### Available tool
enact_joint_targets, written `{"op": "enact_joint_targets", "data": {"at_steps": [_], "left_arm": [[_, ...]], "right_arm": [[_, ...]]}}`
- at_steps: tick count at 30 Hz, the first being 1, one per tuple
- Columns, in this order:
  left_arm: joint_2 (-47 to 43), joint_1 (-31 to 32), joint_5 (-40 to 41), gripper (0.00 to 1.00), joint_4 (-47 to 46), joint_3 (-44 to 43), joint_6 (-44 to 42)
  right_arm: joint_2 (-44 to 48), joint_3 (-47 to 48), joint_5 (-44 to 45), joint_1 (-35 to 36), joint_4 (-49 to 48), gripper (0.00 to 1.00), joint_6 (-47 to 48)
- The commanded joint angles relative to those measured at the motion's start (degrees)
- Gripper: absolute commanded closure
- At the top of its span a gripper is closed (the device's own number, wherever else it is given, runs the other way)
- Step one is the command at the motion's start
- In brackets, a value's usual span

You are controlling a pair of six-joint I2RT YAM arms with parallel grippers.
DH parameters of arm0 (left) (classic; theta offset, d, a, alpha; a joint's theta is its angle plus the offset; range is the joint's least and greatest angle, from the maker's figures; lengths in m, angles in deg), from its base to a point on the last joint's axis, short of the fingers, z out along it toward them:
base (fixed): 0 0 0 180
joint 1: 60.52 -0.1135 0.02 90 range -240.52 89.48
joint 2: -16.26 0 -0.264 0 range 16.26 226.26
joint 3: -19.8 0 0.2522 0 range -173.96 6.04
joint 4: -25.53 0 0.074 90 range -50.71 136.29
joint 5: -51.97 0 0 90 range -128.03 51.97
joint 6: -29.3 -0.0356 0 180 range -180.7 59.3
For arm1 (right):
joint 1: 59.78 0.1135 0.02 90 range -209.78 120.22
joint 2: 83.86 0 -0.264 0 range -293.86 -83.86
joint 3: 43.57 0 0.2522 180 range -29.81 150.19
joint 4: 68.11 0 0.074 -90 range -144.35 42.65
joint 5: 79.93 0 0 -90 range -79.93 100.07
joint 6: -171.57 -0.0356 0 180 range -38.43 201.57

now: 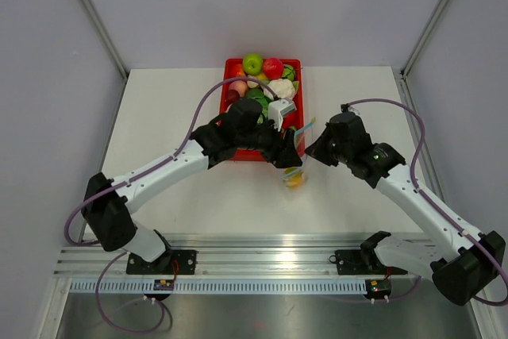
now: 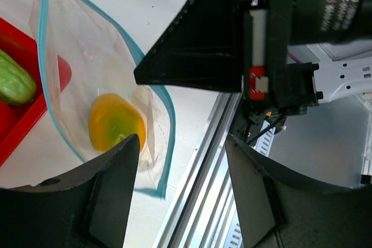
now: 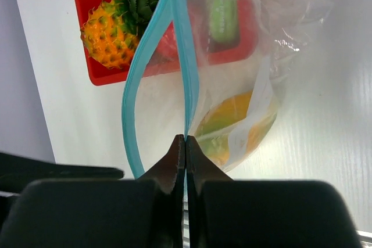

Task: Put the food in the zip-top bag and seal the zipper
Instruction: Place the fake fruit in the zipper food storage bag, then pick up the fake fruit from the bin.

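Your right gripper (image 3: 185,139) is pinched closed on the thin light blue-teal zipper strip (image 3: 190,79) of the crinkly clear plastic bag (image 3: 290,15). Your left gripper (image 2: 181,164) is partly open. The orange-yellow toy mango (image 2: 116,123) lies inside the bag, just ahead of one fingertip.

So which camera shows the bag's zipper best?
The right wrist view: the zipper runs up the frame, strips parted, pinched in the right pincer. Left wrist shows it as a teal loop; top view, a sliver.
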Motion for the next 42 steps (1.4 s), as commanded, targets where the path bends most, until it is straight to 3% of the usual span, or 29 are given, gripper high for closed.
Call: {"op": "enact_joint_targets", "data": {"at_steps": [1,4,7,15,20,27,32,42], "left_arm": [[-3.94,0.24,-1.02,0.36,3.92,-1.79,-4.45],[-5.09,-0.02,2.14,0.31,5.24,-2.32,-5.25],[-4.13,-1.16,4.78,0.18,5.33,-2.41,-4.02],[1.85,-4.15,15.3,0.17,7.44,-5.57,0.2],[7.55,-4.15,24.46,0.13,14.46,-14.43,-2.34],[18.9,-4.15,36.32,0.18,24.4,-28.33,-0.07],[24.43,-4.24,38.36,0.2,31.51,-35.27,2.74],[31.47,-2.31,43.09,0.23,33.54,-35.81,15.66]], "right_arm": [[1.02,-0.34,0.72,-0.94,-0.07,1.0,0.59],[1.54,-0.78,0.98,-1.2,0.37,1.0,0.85],[2.25,-1.48,0.89,-1.2,0.99,1.0,1.02],[5.5,-1.92,7.91,-1.29,7.4,1.0,2.96],[8.04,-1.04,12.58,-2.78,11.79,1.0,5.5],[7.87,-0.6,12.14,-3.31,11.71,1.0,6.47],[7.96,-0.25,12.23,-3.4,11.8,1.0,7.26],[7.26,-0.51,10.65,-3.4,10.22,1.0,7.7]]}}
